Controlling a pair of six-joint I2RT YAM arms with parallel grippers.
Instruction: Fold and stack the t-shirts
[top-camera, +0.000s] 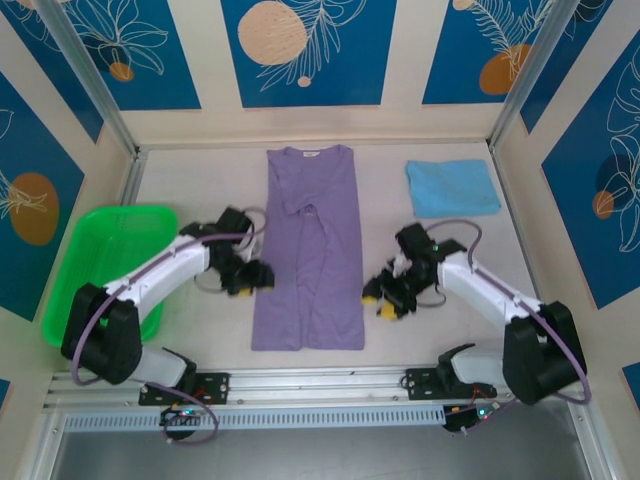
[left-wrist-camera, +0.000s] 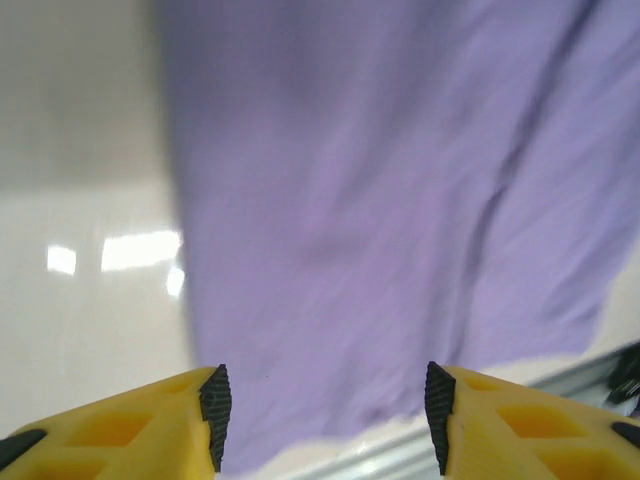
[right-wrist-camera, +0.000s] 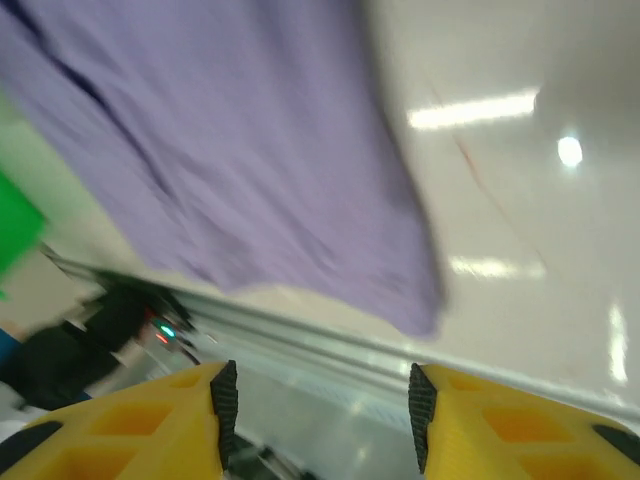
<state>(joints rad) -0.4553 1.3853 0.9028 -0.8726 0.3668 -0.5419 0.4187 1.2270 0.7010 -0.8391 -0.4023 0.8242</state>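
At the centre of the table (top-camera: 200, 180), a lavender t-shirt (top-camera: 308, 250) lies flat as a long, narrow strip, sleeves turned in, collar toward the far edge and hem toward the near edge. A sky-blue t-shirt (top-camera: 452, 188), folded to a small rectangle, sits near the far right corner, well apart from it; a green tray (top-camera: 100, 250) occupies the left edge. The left gripper (top-camera: 252, 275) stands at the strip's left side and the right gripper (top-camera: 380, 298) just beside its right side, both along the half nearer the hem. Wrist views show each pair of jaws parted with nothing between them, purple cloth lying beyond. The fabric looks light, thin and limp: lifted from one point it would likely sag and drag, and a shallow pinch may catch only the top layer. The soundest hold appears to be the two hem corners, taken together through all layers, so the lower half carries evenly toward the collar.
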